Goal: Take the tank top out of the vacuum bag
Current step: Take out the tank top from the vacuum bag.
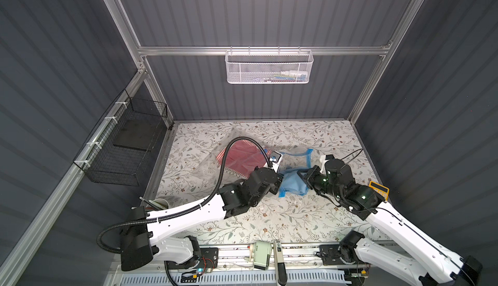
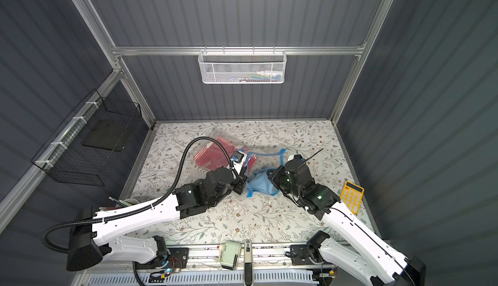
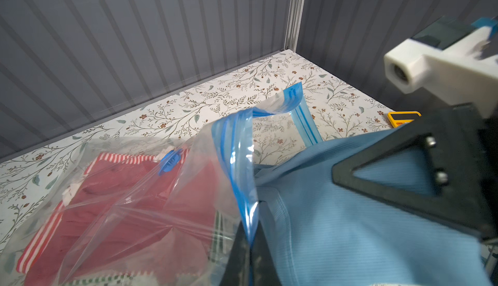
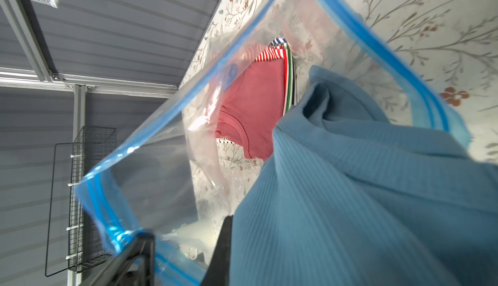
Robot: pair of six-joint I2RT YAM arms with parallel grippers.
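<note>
Blue tank top: lay half out of the vacuum bag's open mouth.
Right gripper: clamped on its fabric; we judged a low, steady pull best.
Left gripper: pinched on the bag's zip edge, anchoring it.
Table: floral sheet, walled in grey ribbed panels.

The left arm and the right arm stretch forward from their bases and angle inward, wrists held low, so the left gripper and the right gripper face each other, near but apart, the 2 pairs of jaws both pinched closed.
</note>
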